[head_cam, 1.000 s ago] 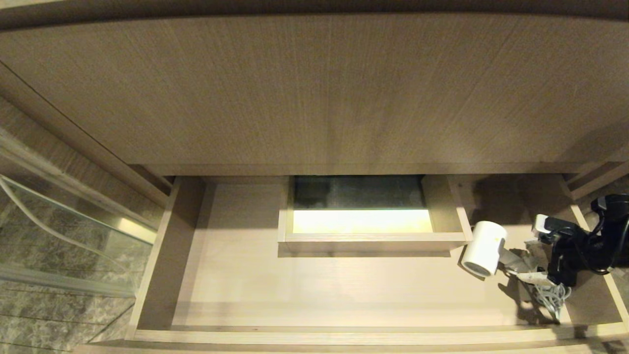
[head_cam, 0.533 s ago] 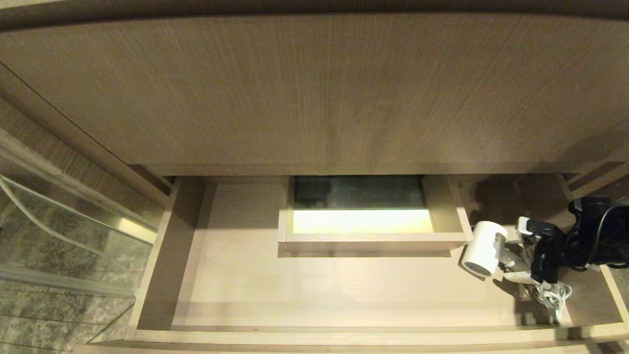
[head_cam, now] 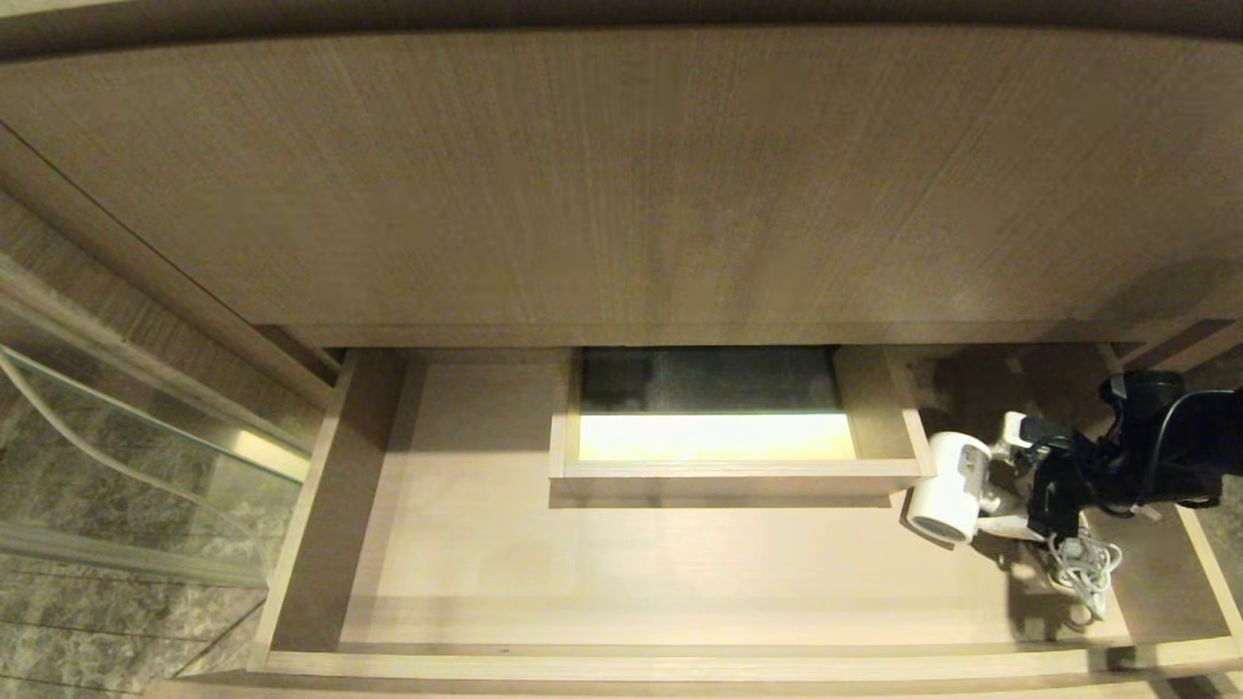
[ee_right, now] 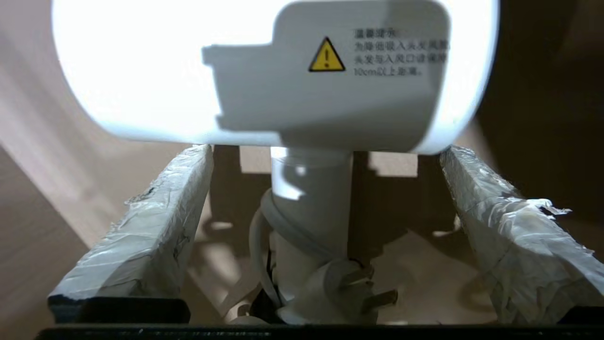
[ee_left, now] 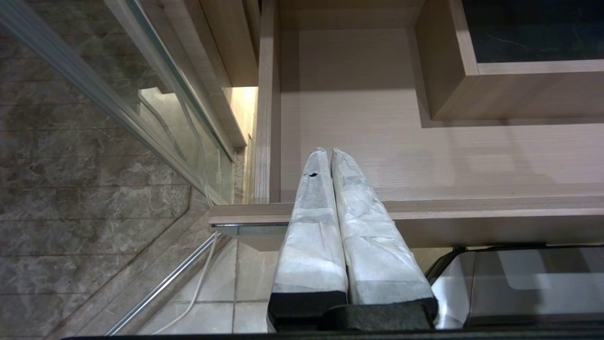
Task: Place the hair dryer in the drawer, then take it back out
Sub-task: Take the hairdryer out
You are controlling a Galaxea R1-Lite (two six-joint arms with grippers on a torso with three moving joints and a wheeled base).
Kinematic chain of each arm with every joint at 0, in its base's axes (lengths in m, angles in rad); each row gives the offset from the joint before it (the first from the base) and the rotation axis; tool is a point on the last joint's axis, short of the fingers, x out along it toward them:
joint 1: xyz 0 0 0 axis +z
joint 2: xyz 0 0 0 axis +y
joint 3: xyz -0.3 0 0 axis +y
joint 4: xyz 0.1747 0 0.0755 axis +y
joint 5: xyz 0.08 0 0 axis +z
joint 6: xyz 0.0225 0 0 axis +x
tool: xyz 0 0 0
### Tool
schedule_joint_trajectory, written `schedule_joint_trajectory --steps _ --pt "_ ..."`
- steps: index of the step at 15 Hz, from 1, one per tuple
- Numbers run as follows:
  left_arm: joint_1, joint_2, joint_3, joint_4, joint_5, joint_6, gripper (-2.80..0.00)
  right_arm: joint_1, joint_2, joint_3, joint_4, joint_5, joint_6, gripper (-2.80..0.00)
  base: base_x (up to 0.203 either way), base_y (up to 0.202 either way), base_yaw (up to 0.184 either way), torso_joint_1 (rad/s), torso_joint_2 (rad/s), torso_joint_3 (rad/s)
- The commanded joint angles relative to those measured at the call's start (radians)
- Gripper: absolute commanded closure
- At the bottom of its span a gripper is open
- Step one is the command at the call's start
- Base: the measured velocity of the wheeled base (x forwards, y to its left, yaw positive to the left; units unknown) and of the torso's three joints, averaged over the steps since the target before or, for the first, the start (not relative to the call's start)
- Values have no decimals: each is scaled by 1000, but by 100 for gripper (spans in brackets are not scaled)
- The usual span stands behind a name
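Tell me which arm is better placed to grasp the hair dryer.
Right. The right gripper stands open astride the hair dryer handle; the left gripper is shut at the drawer's far left.

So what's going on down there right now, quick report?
Right tool open, straddling hair dryer handle, not gripping. Dryer lying in open drawer, right end. Left tool shut, parked. Nothing blocking.

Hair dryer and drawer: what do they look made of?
Hair dryer: looks like smooth white plastic, semi-gloss; light glares off the barrel and a printed warning label sits flat. Drawer: pale wood-grain board, matte, probably laminate; fine straight grain lines.
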Motion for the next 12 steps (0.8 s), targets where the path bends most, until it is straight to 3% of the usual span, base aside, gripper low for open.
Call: schedule_joint_trajectory --steps 1,12 --pt "0 -2 0 0 0 0 0 1 2 -27 2 3 -7 -280 0 0 0 0 0 0" --pt "0 0 0 0 0 0 0 -71 -10 -1 24 9 37 -280 0 0 0 0 0 0"
